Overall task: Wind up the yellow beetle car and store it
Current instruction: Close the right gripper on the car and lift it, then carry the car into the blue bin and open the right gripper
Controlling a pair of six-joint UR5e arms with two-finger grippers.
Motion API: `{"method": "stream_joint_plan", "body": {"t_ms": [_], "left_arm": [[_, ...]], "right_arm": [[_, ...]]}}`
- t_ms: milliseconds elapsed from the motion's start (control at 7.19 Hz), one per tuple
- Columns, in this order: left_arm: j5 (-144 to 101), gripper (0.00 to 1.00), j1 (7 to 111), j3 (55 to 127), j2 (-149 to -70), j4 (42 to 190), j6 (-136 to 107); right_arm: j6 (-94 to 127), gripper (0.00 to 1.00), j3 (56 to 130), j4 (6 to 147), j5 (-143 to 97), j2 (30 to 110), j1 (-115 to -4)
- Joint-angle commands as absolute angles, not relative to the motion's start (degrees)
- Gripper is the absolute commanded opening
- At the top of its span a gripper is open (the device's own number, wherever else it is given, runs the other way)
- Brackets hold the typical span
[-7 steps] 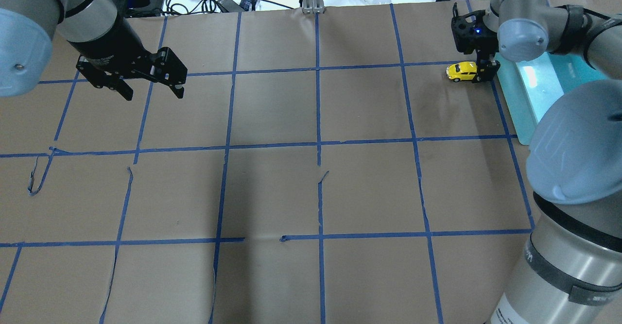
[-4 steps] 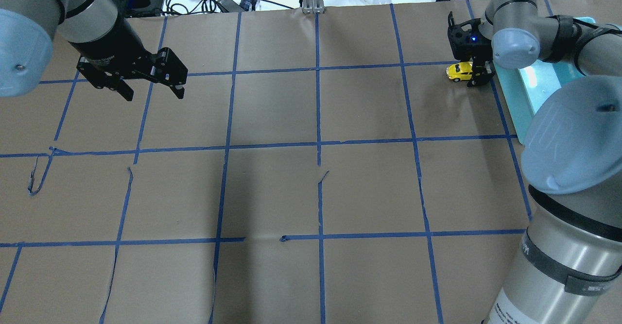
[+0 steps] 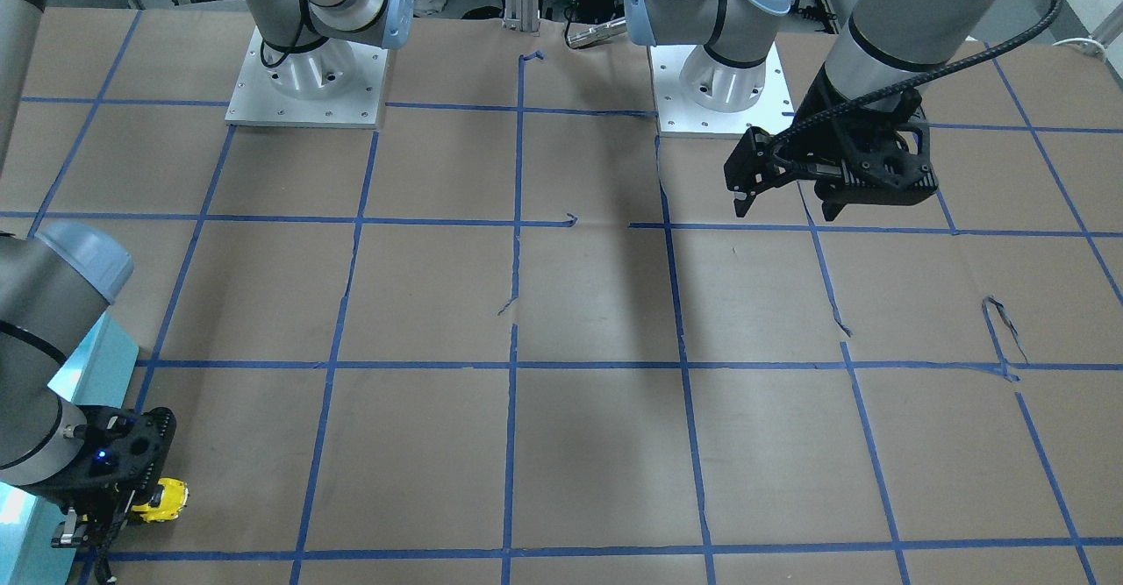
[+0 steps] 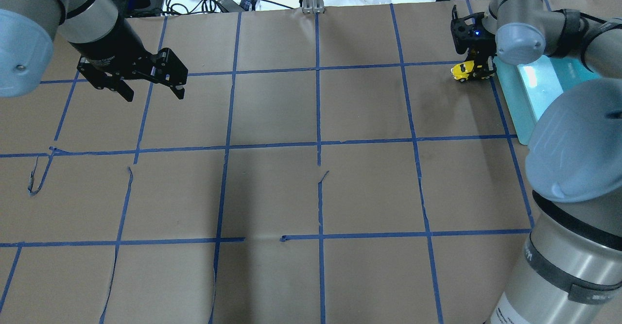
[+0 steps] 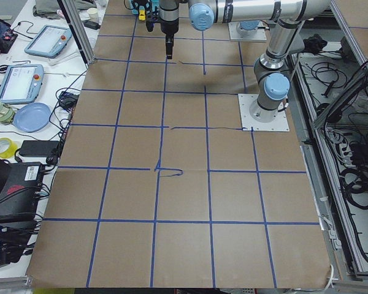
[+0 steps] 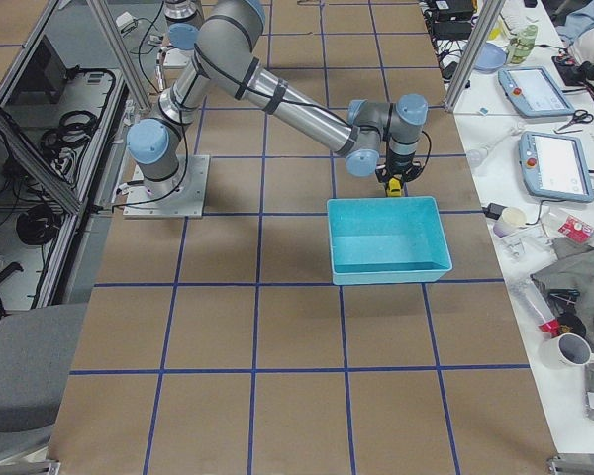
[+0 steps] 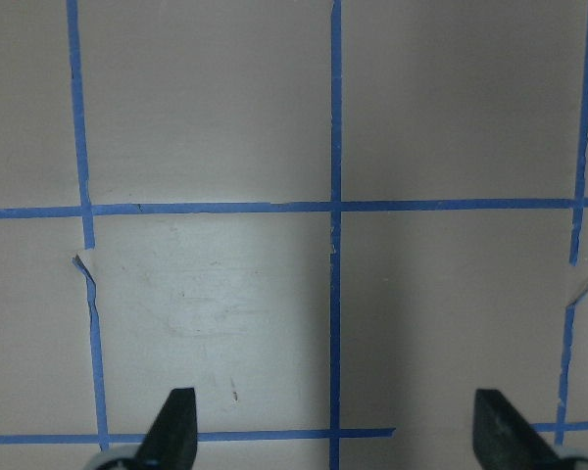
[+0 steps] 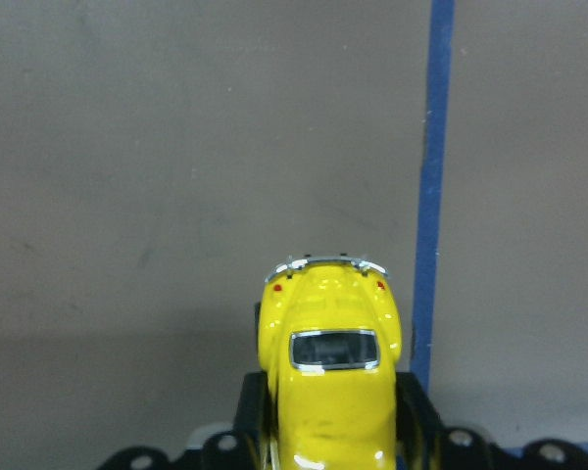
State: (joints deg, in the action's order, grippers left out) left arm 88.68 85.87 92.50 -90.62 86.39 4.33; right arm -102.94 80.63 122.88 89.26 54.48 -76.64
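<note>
The yellow beetle car [image 4: 467, 71] is at the far right of the table, next to the teal bin's left wall. It sits tilted between the fingers of my right gripper [image 4: 478, 67], which is shut on its body. The right wrist view shows the car [image 8: 328, 367] from above, clamped between the two black fingers [image 8: 413, 411], its end pointing away over the brown paper. The car also shows in the front-facing view [image 3: 164, 499] and the exterior right view [image 6: 393, 184]. My left gripper [image 4: 153, 94] is open and empty, hovering over the far left of the table.
The teal bin [image 4: 524, 115] lies at the right edge of the table, open and empty in the exterior right view [image 6: 339, 242]. The table is covered in brown paper with a blue tape grid [image 4: 318, 144]. Cables and clutter lie beyond the far edge.
My right gripper has shut on the car. The car has shifted a little toward the bin and now sits tilted. The left arm has not moved.
</note>
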Motion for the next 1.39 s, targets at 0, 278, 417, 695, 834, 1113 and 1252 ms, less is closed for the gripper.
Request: {"method": "stream_joint_plan", "body": {"t_ms": [0, 278, 417, 695, 834, 1113, 1252], "left_arm": [[88.8, 1.0, 85.9, 92.5, -90.6, 86.4, 4.5], [88.7, 1.0, 85.9, 92.5, -90.6, 86.4, 4.6], [88.7, 1.0, 85.9, 92.5, -90.6, 86.4, 4.6], [88.7, 1.0, 85.9, 92.5, -90.7, 86.4, 4.6], [88.7, 1.0, 85.9, 92.5, -90.7, 86.4, 4.6], [88.7, 1.0, 85.9, 92.5, -90.7, 86.3, 4.7], [88.7, 1.0, 85.9, 92.5, -90.7, 86.3, 4.7]], "right_arm": [[-98.6, 0.05, 80.0, 119.4, 85.3, 59.0, -76.5], [-99.0, 0.06, 78.8, 115.1, 85.4, 60.3, -71.5], [-99.6, 0.08, 77.4, 114.1, 86.3, 60.3, -68.7], [-106.4, 0.08, 77.1, 114.3, 90.1, 59.3, -65.1], [-111.0, 0.09, 77.2, 114.7, 89.7, 57.8, -63.2], [-114.6, 0.1, 77.3, 116.4, 89.2, 55.2, -62.3], [-115.0, 0.11, 77.7, 117.1, 89.1, 53.5, -61.8]]}}
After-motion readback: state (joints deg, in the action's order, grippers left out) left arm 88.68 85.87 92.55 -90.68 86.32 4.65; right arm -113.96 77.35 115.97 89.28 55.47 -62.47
